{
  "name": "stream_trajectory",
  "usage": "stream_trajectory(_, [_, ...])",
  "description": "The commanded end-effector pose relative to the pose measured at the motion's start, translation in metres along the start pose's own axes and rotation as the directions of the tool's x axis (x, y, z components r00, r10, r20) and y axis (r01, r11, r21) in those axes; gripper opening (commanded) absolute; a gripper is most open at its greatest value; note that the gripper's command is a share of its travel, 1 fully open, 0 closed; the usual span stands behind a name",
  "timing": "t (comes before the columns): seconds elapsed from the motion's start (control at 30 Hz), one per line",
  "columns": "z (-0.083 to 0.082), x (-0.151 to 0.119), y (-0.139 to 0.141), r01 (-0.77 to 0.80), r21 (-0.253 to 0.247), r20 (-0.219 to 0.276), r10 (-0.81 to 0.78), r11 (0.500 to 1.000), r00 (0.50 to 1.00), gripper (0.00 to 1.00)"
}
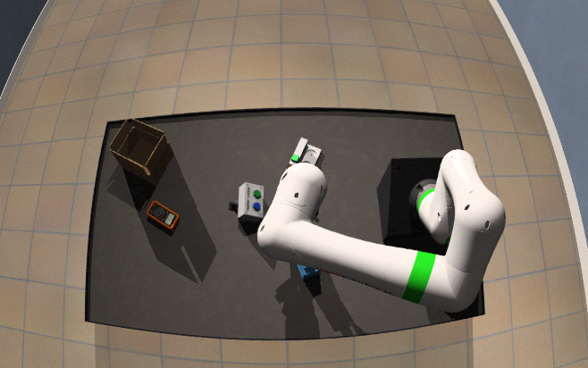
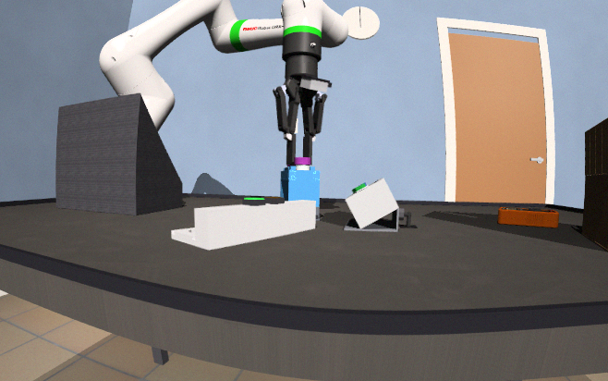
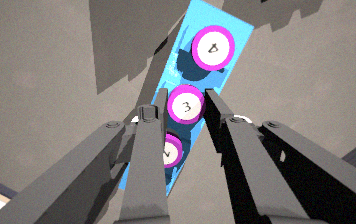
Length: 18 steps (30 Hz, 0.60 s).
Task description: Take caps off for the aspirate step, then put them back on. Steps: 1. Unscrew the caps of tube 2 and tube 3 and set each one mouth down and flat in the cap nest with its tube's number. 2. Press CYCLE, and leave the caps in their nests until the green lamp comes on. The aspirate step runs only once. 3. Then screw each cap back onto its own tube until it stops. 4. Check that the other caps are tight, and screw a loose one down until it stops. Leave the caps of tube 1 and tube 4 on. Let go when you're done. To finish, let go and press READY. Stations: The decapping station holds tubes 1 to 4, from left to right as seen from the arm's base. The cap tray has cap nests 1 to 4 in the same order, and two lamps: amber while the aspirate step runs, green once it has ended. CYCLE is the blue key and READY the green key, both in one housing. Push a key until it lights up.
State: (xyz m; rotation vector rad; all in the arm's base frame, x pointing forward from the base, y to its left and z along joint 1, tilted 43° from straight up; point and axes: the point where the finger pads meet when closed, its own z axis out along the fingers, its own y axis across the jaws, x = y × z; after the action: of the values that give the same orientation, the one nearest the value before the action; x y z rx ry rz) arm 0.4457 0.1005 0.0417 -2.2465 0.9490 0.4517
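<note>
The blue decapping station (image 3: 200,85) holds tubes with magenta-rimmed white caps. In the wrist view cap 4 (image 3: 214,47), cap 3 (image 3: 186,106) and cap 2 (image 3: 171,150) all sit on their tubes; cap 1 is hidden behind a finger. My gripper (image 3: 185,102) points straight down over the station (image 2: 299,185), and its two fingers press on either side of cap 3. The white cap tray (image 2: 249,223) shows a green lamp (image 2: 253,199) lit; I cannot see into its nests. The key housing (image 1: 251,201) shows its green and blue keys.
A cardboard box (image 1: 140,149) stands at the far left of the table, with an orange multimeter (image 1: 163,214) near it. The arm's black pedestal (image 1: 411,196) is at the right. The arm's forearm hides most of the station in the overhead view.
</note>
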Motion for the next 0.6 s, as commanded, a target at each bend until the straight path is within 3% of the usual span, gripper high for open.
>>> stream_trajectory(0.0, [-0.0009,0.0006,-0.0002,0.000,0.000,-0.002,0.000,1.000,1.000,0.30])
stream_trajectory(0.37, [-0.0008,0.0005,-0.0001,0.000,0.000,-0.002,0.000,1.000,1.000,0.30])
stream_trajectory(0.57, [-0.0008,0.0006,-0.0002,-0.295,0.001,-0.001,0.295,0.955,0.955,0.30])
